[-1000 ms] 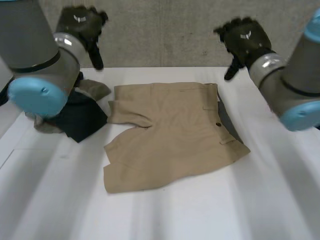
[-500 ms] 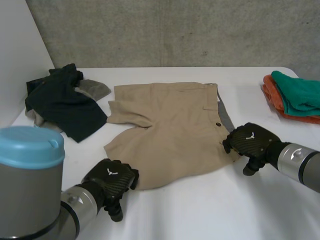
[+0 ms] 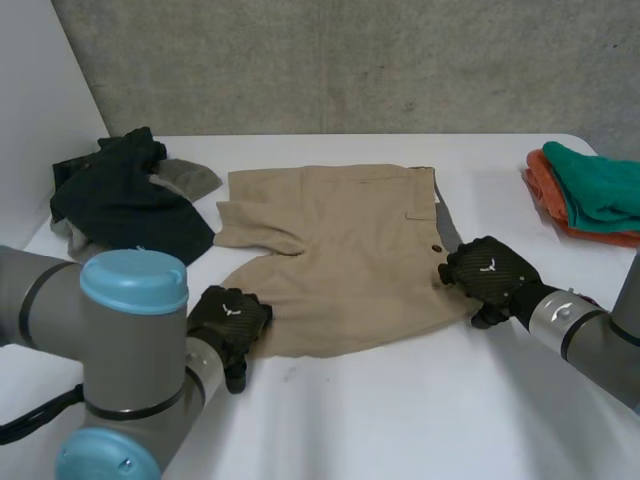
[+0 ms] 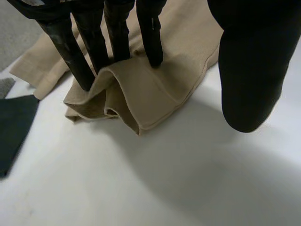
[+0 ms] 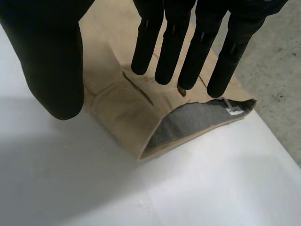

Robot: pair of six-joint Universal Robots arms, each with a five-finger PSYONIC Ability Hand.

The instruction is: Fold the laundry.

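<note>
Step in hand: getting a hold on the tan shorts [image 3: 350, 260] for the 1st fold. They lie flat mid-table [image 3: 400, 430], waistband twd the robot's right, legs twd its left. Left hand [image 3: 228, 322] is at the near leg-hem corner. Its fingers [image 4: 115, 37] are straight, tips pressing the hem, which is rucked into a small ridge; thumb is clear of the cloth, so released, no pinch. Right hand [image 3: 487, 278] is over the near waistband corner, fingers [image 5: 171, 47] straight above the fabric (contact unclear), thumb over bare table, also released. Next, as I judge it: each thumb gets under its corner & pinches, then both lift together, near edge to far edge. Vs 0.5 s ago: left hand has come down onto the hem, and the right has shifted in onto its corner.
</note>
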